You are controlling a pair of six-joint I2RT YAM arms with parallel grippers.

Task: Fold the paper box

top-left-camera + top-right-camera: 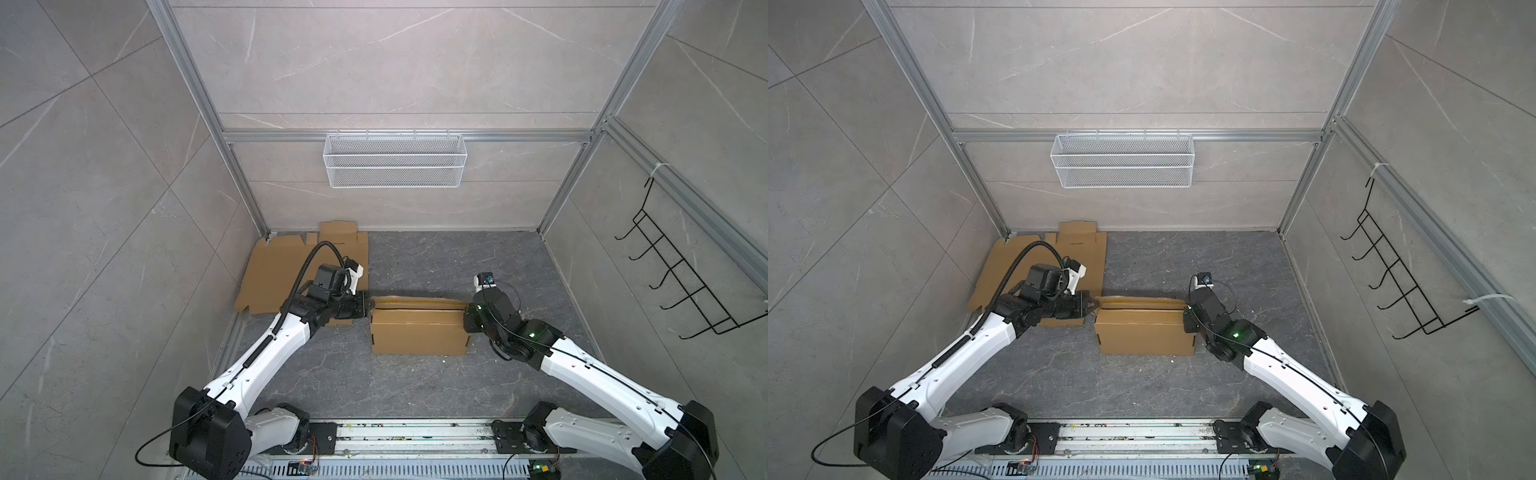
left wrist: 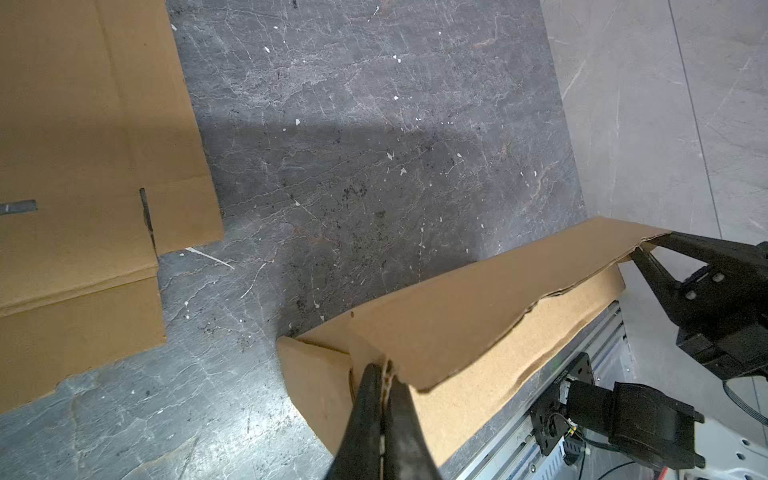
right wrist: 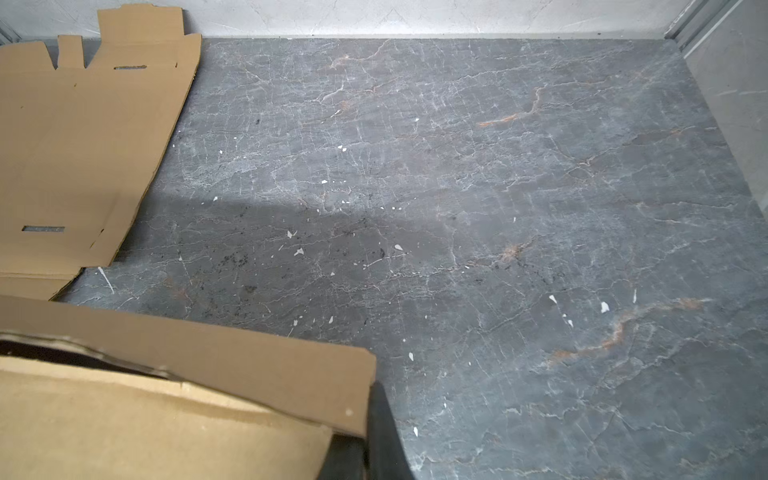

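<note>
The brown paper box [image 1: 419, 336] [image 1: 1146, 332] stands mid-floor in both top views, its long back flap [image 2: 478, 311] raised along the top. My left gripper [image 1: 371, 304] [image 1: 1096, 304] is at the flap's left end; in the left wrist view this gripper [image 2: 386, 370] is shut on the flap's corrugated edge. My right gripper [image 1: 467, 309] [image 1: 1185, 309] pinches the flap's right end, and the left wrist view shows that gripper [image 2: 642, 249] too. In the right wrist view the right gripper [image 3: 368, 415] is shut on the flap's corner [image 3: 208, 361].
Flat cardboard sheets [image 1: 282, 270] [image 3: 83, 145] lie at the back left, partly under my left arm. A white mesh basket [image 1: 395, 160] hangs on the back wall. A black wire rack [image 1: 685, 270] sticks out from the right wall. A metal rail [image 1: 415, 436] runs along the front.
</note>
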